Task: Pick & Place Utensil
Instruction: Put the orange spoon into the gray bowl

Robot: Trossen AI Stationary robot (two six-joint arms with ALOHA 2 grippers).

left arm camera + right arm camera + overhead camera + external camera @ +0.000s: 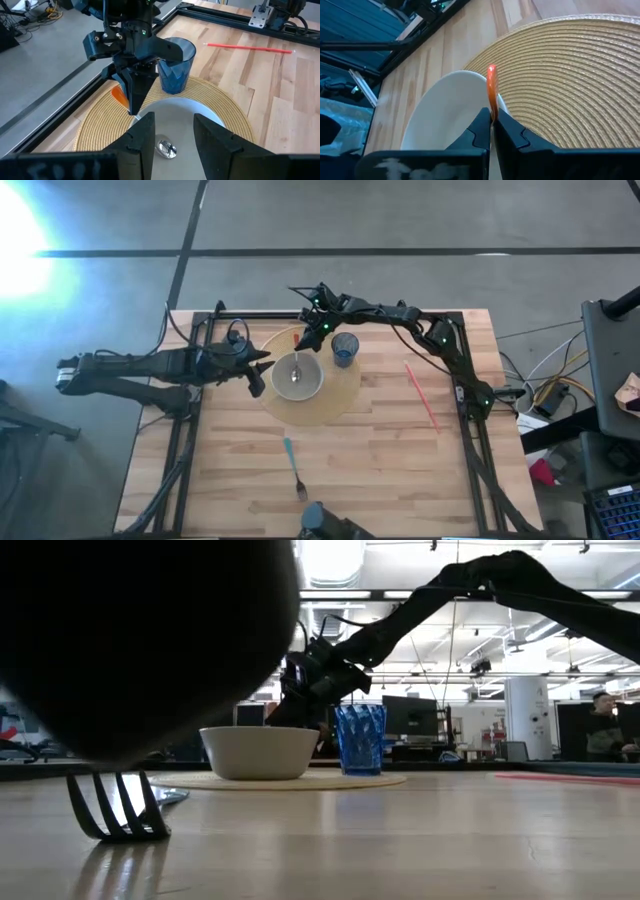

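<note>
Two end effectors are seen at frame centre: the right end effector (492,131) is clamped on an orange utensil (491,85) over the white bowl (298,377); the left end effector (171,134) is held apart, empty, beside it.

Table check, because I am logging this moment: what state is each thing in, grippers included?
Right gripper: shut on the orange utensil, over the bowl's rim.
Orange utensil: held, tilted, its far end off the mat.
Left gripper: open, holding nothing, beside the bowl.
Bowl: upright on the mat, a metal spoon inside.
Blue cup: upright on the mat.
Fork: flat on the table.
Red straw: flat on the table.
</note>
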